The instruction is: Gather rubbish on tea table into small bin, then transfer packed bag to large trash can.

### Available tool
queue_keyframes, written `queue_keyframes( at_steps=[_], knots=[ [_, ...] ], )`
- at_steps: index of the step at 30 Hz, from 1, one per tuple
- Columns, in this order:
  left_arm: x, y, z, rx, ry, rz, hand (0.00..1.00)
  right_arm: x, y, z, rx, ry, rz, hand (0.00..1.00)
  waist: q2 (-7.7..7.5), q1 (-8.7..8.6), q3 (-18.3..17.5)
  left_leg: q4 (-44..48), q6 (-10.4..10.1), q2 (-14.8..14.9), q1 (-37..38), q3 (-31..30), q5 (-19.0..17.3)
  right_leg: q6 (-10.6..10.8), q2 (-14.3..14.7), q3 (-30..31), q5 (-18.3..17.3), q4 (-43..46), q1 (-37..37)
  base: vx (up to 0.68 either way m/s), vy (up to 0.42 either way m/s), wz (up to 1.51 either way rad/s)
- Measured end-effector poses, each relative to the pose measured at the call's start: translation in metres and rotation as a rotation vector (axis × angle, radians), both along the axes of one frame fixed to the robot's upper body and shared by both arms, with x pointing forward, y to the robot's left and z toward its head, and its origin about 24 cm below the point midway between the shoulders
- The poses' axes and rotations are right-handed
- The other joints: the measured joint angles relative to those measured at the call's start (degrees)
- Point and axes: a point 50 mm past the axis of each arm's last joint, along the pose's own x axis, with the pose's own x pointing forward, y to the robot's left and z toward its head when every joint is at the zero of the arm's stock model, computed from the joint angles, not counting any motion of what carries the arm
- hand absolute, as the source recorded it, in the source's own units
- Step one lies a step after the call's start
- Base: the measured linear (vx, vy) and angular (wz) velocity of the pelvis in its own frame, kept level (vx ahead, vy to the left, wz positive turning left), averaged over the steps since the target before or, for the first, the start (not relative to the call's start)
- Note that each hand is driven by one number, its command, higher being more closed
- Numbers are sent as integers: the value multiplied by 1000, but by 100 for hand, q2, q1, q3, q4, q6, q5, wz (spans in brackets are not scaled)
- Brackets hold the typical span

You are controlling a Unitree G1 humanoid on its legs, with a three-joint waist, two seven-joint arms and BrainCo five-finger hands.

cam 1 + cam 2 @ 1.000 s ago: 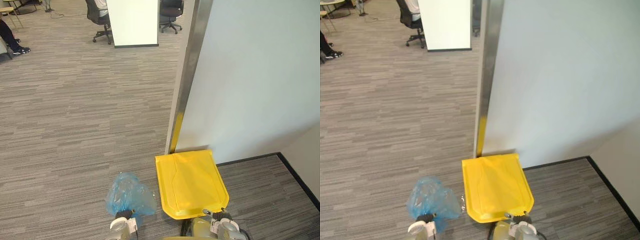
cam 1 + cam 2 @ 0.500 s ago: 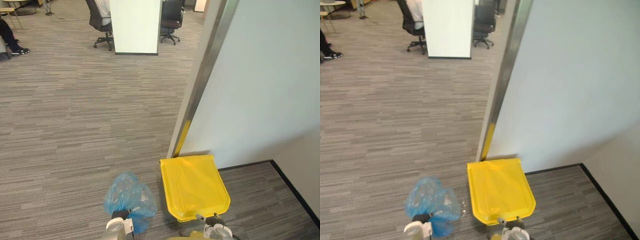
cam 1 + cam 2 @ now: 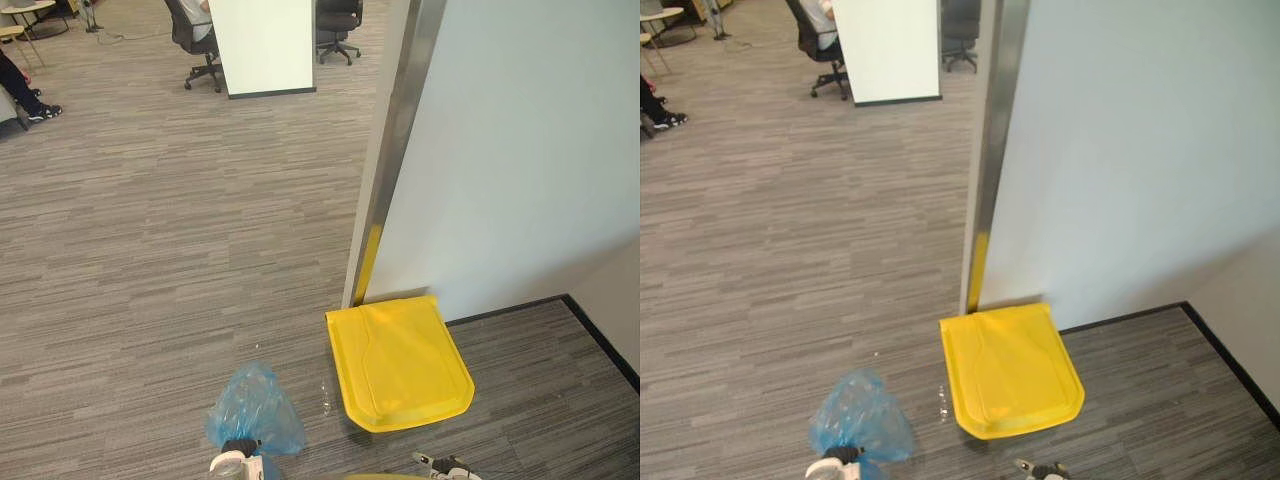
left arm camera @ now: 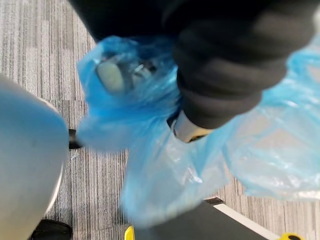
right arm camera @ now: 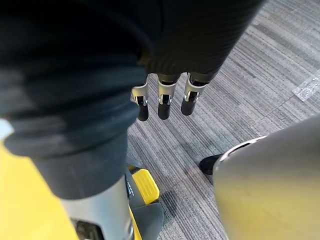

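A crumpled blue rubbish bag (image 3: 255, 412) hangs above the carpet at the bottom of the left eye view, bunched at its neck in my left hand (image 3: 233, 458). In the left wrist view the blue rubbish bag (image 4: 165, 165) wraps round the hand's fingers (image 4: 187, 130), which are curled into it. The large trash can's yellow lid (image 3: 400, 362) lies closed just right of the bag, against the white wall. My right hand (image 3: 447, 467) shows at the bottom edge, short of the lid. Its fingers (image 5: 162, 102) hang straight and hold nothing, above the can's yellow pedal (image 5: 145, 184).
A white wall with a metal corner post (image 3: 395, 150) rises behind the can, with black skirting (image 3: 600, 335) to the right. Open grey carpet stretches away to the left. Far back stand a white pillar (image 3: 262, 45), office chairs (image 3: 190, 35) and a seated person's legs (image 3: 25, 85).
The camera has shifted. My right hand, earlier at the lid's near edge, now sits lower and apart from it. The bag stays in my left hand.
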Motion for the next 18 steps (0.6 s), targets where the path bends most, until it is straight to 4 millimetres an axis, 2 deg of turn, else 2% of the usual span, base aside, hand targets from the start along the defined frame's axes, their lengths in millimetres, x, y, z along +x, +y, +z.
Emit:
queue_keyframes(
  at_steps=[3, 6, 7, 10, 11, 14, 16, 18],
  knots=[
    [3, -2, 1, -5, -8, -5, 100, 11, 1, 2, 0, -30, 5, 0, 9, -25, 6, -260, 1, -11, -138, 58, -1, 10, 37, 386, 3, -43, -388, -82, 32, -47],
    [10, -3, 3, -6, -25, -7, 100, 18, 4, 4, 3, -56, 9, 0, -2, -39, 212, -398, 2, 30, -81, 371, -1, 46, 162, 739, 32, 322, -782, -87, -7, -72],
    [10, -3, 3, -5, -25, -6, 100, 24, 6, 6, 2, -70, 19, 0, 27, -38, 422, -412, 2, 118, 160, 590, -1, 56, 205, 671, 26, 801, -862, -125, -44, -83],
    [13, -6, 4, -13, -41, -5, 100, 28, 6, 8, -13, -92, 50, 0, 11, -115, 439, -425, 1, 140, 247, 807, -2, 37, 72, 97, 11, 1404, -1170, -147, -41, -46],
    [13, -9, 4, -21, -45, -5, 100, 27, 5, 9, -21, -98, 57, 0, 4, -164, 436, -425, 0, 125, 255, 828, -3, 29, 34, -37, 7, 1383, -1196, -72, -16, -12],
    [12, -8, 4, -23, -47, 20, 100, 26, 3, 10, -27, -104, 57, 0, 21, -170, 441, -425, -1, 121, 232, 889, -2, -43, 5, -70, -61, 1135, -1169, -93, -29, -10],
    [7, -2, 3, -13, -41, 39, 100, 24, 4, 9, -26, -99, 55, 0, -15, -162, 415, -418, -16, 128, 231, 974, -1, -137, -44, -233, -254, 1061, -1157, -100, -84, -17],
    [0, 1, 2, -5, -26, 44, 100, 21, 2, 8, -27, -90, 53, 0, 63, -166, 349, -418, -124, 266, 224, 992, 18, -171, 124, -294, -175, 792, -1055, -58, -147, -17]
  ],
)
